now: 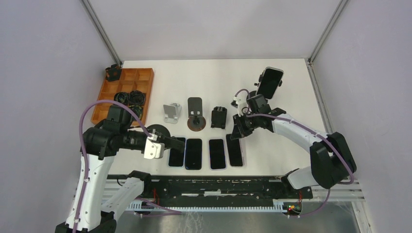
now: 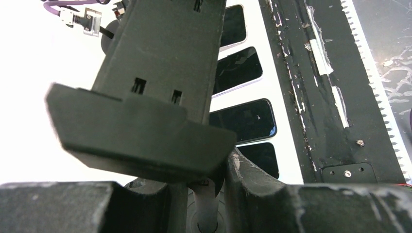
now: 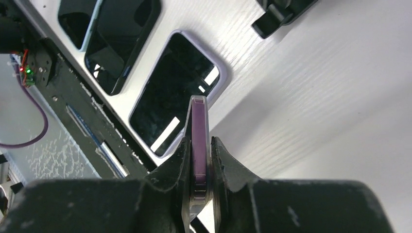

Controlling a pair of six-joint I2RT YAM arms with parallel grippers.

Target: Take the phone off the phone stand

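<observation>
Right wrist view gives us the plainest fact: the right hand [image 3: 200,162] is closed narrow on a lilac-cased phone [image 3: 199,131], pinched by its face and back so that we see it edge-on. It is clear of any stand and hangs over the bench [image 3: 316,97], just above the row of phones [image 3: 121,39] lying face up. From the top external view we place it at the right end of that row. The left hand [image 2: 206,194] is clamped on the stem of a black phone stand [image 2: 145,92], held up near the row's left end.

We judge the phone already free, with only the setting-down left. To do that well we would keep the pinch firm, since the pads cover just a narrow strip. We would bring the phone over bare bench rather than a neighbour's glass, tip it flat, let one edge touch first, and only then open. The stand should be kept well apart meanwhile.

We can read no brand, label or writing: the screens are dark and show only reflections.
</observation>
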